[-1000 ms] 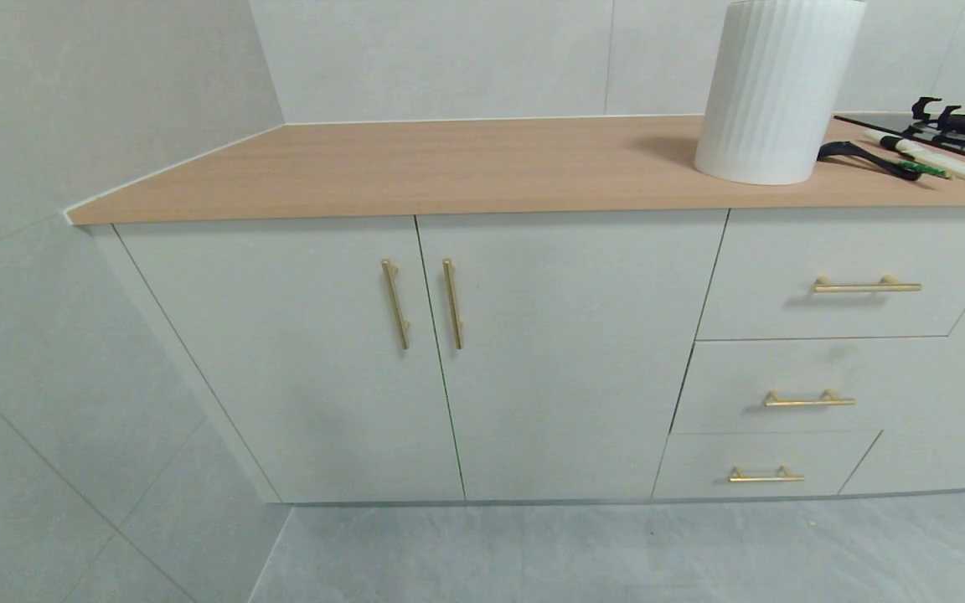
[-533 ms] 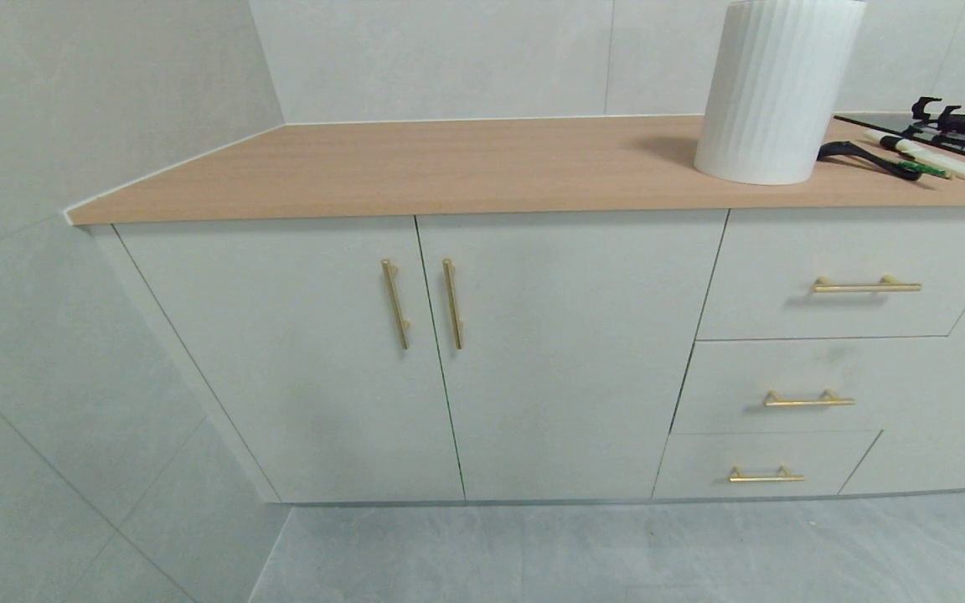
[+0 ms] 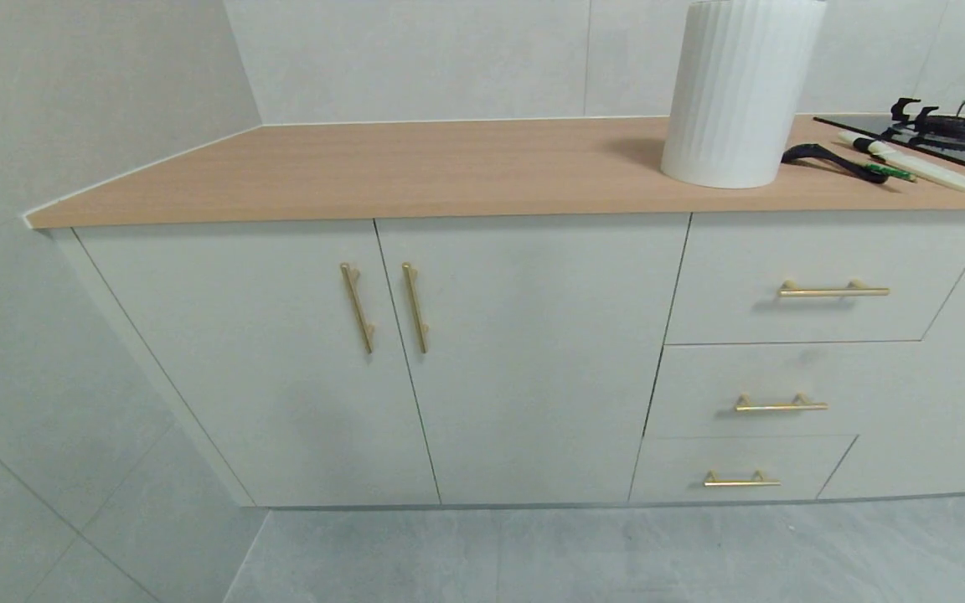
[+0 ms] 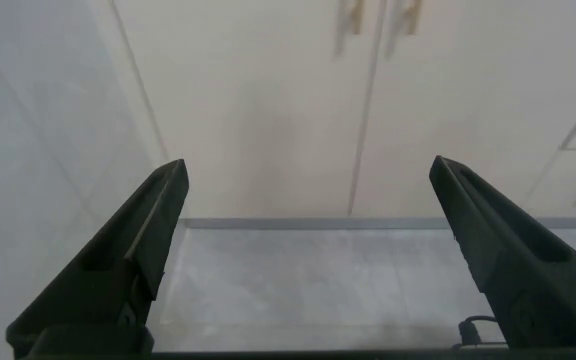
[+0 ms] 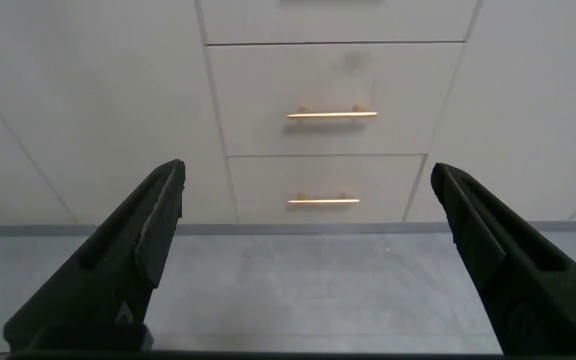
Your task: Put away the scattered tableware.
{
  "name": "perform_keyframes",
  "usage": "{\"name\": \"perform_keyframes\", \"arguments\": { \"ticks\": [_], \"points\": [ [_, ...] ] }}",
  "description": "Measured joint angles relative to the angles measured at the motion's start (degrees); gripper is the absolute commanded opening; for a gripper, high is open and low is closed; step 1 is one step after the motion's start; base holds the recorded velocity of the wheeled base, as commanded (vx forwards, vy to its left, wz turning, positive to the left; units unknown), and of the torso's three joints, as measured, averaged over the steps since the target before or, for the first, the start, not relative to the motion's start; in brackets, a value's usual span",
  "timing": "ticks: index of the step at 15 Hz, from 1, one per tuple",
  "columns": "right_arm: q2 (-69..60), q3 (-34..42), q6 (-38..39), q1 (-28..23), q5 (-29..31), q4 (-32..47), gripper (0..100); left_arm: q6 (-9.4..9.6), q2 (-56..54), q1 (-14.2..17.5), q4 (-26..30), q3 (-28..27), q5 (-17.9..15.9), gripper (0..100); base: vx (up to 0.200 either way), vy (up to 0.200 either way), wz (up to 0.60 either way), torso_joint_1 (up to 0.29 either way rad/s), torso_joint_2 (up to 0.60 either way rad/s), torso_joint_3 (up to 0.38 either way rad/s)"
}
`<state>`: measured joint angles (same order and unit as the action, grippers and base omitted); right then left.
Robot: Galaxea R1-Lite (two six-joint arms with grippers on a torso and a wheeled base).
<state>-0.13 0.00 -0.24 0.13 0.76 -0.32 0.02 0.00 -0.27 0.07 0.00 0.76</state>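
Tableware (image 3: 893, 155) is in neither jaw: left gripper (image 4: 308, 170) has its fingers spread wide with nothing between them, right gripper (image 5: 308, 168) likewise wide apart and empty. Both hang low in front of the cabinet; past the left one are the lower cabinet doors (image 4: 268, 100) and floor (image 4: 318, 280), past the right one the drawers (image 5: 338, 90) with gold bar handles (image 5: 332, 114). In the head view the loose pieces lie flat on the wooden countertop (image 3: 365, 172) at its right end, well above and apart from both grippers: a black curved-handle piece (image 3: 822, 155) just beside the white ribbed container (image 3: 738, 92), a long white piece (image 3: 931, 169) angled toward the hob (image 3: 956, 130), and a small green piece (image 3: 889, 172) between the two; what each utensil is cannot be told. Judgement: all three look light, stiff and slim with smooth handles, likely slippery and lying low on the board, so a pinch across the handle near mid-length, jaws square to its axis, seems best. The white piece may carry a blade, so the handle end is safer. The container looks ceramic, heavier and breakable, probably the place they go; approach should avoid knocking it.
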Motion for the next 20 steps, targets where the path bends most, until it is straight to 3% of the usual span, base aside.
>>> {"name": "perform_keyframes", "arguments": {
  "ticks": [8,17,20],
  "points": [
    [0.02,0.0,0.09,0.02,0.04,0.0,100,-0.02,0.0,0.0,0.02,0.0,0.02,100,0.0,-0.2,0.0,0.004,0.0,0.003],
    [0.04,0.0,0.09,0.02,0.06,-0.01,100,0.09,0.0,0.02,0.0,0.0,0.02,100,0.0,0.0,0.0,0.0,0.0,0.0],
    [0.06,0.0,0.09,0.02,0.06,-0.01,100,0.09,0.0,0.0,0.0,0.0,0.0,100,0.2,0.0,0.0,0.001,0.0,0.002]
  ]
}}
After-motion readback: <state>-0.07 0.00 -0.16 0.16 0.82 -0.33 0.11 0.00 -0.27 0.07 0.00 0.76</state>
